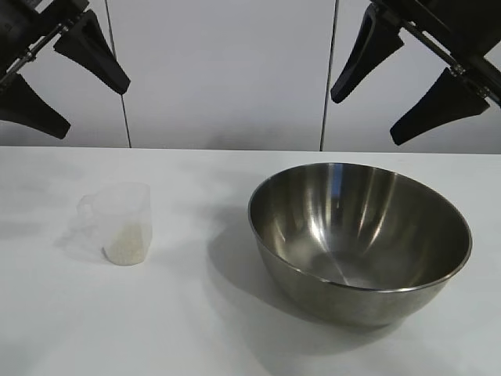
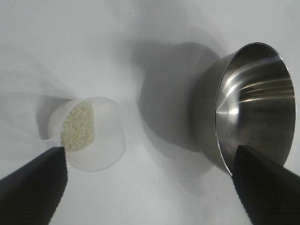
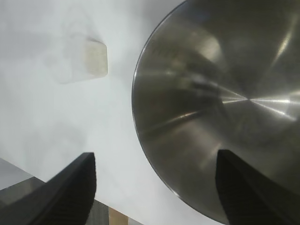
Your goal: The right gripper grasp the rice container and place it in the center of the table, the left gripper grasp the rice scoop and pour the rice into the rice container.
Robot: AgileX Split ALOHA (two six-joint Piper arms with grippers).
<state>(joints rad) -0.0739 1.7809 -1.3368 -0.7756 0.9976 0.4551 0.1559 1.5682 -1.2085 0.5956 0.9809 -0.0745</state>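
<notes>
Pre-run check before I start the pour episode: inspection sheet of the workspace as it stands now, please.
Surface: white table, bare apart from the two items below.
Job's things: steel rice container stands upright and empty, right of centre. Clear rice scoop stands upright to its left, apart from it, with rice in its bottom.
Clutter: nothing seen.
Grippers: left gripper open, raised above the scoop's side, holding nothing. Right gripper open, raised above the container, holding nothing.
Cables: nothing seen.
Surroundings: pale panelled wall behind the table.
</notes>
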